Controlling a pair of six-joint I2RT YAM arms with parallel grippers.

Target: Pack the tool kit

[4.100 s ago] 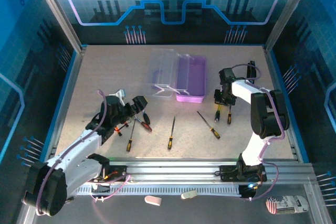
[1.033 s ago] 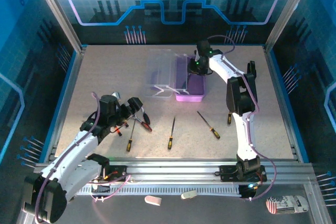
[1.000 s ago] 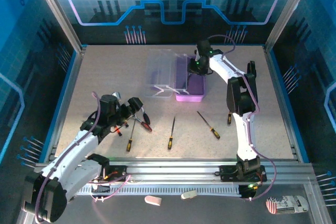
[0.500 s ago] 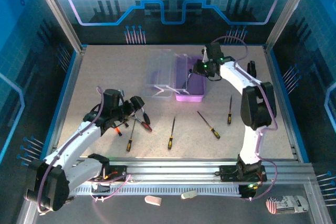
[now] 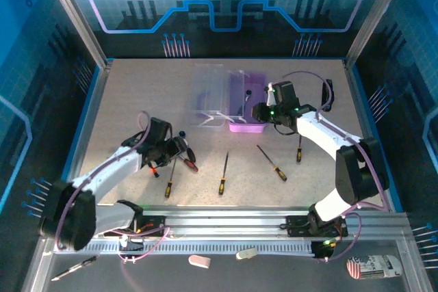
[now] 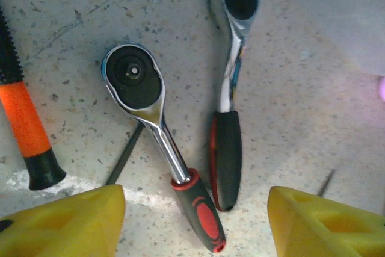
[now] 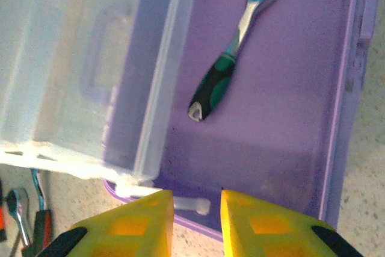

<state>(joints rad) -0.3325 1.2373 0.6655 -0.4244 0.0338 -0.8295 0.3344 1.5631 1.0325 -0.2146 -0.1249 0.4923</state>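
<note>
The tool kit case stood open toward the far middle of the table (image 5: pixel 137 94), its purple base (image 5: pixel 254 94) on the right and its clear lid (image 5: pixel 209 87) folded out flat to the left, the two joined along their long edge. In the right wrist view a teal-handled ratchet (image 7: pixel 236 43) lay slantwise on the floor of the base, head toward the far end, alone in there as far as that view reached. The right gripper (image 5: pixel 263 111) hung over the near wall of the base, its yellow fingers (image 7: pixel 135 224) a narrow gap apart with nothing between them. On the table in front of the case lay four slim tools, well apart: the left screwdriver (image 5: pixel 169 179), the middle screwdriver (image 5: pixel 223 172), the slanted screwdriver (image 5: pixel 272 162) and the right screwdriver (image 5: pixel 299 147). Farther left, two ratchets (image 5: pixel 188 161) lay side by side, one with a red-and-black handle (image 6: pixel 197 215) and one with a black handle (image 6: pixel 225 154), heads pointing away. The left gripper (image 6: pixel 195 200) hovered just above them with its jaws spread wide, one finger on either side of the handles, touching neither. An orange-and-black handle (image 6: pixel 27 130) lay just beside them.
</note>
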